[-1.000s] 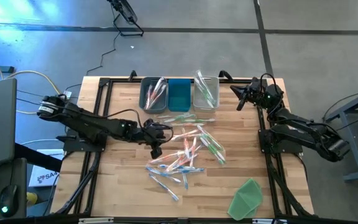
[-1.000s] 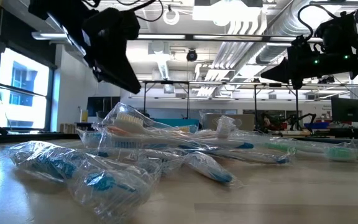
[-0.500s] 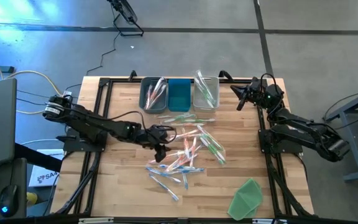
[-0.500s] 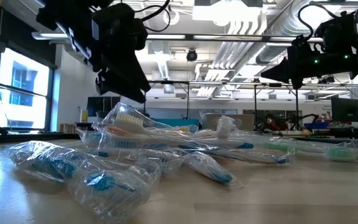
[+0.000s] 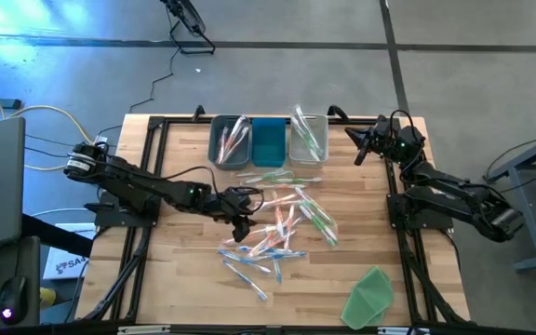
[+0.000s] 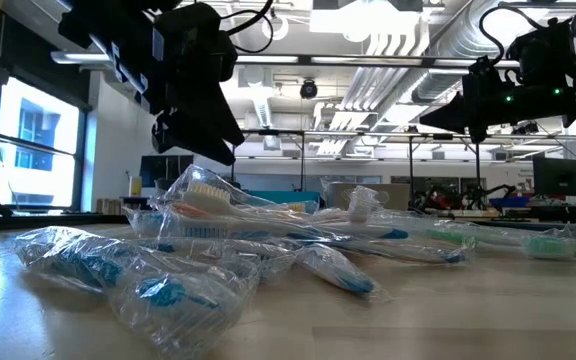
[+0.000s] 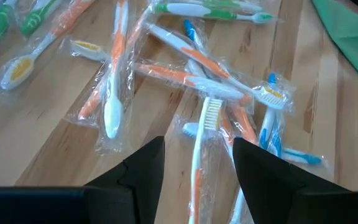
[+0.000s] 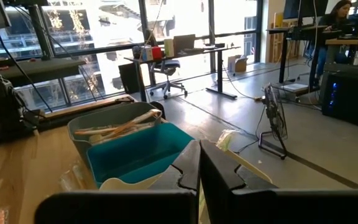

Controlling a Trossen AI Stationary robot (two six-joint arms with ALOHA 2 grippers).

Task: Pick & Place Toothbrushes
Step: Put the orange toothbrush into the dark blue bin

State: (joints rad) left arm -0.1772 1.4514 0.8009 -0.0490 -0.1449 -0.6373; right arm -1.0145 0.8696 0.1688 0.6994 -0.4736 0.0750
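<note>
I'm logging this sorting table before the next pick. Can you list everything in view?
loose toothbrushes: too many to count, orange, blue, green, wrapped, mid-table
bins: three, grey, teal, pale, far edge; outer two hold toothbrushes
green sheet: one, near right corner
table: one, wood
person: one, at a desk in the room behind
left gripper: open, above the pile's left side
right gripper: shut, beside the pale bin

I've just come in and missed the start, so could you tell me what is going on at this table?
The robot is sorting wrapped toothbrushes from a loose pile on the table into three bins at the far edge. The left end effector hangs open over the pile, empty, lined up over an orange-handled toothbrush. The right end effector waits shut near the bins, holding nothing.
</note>
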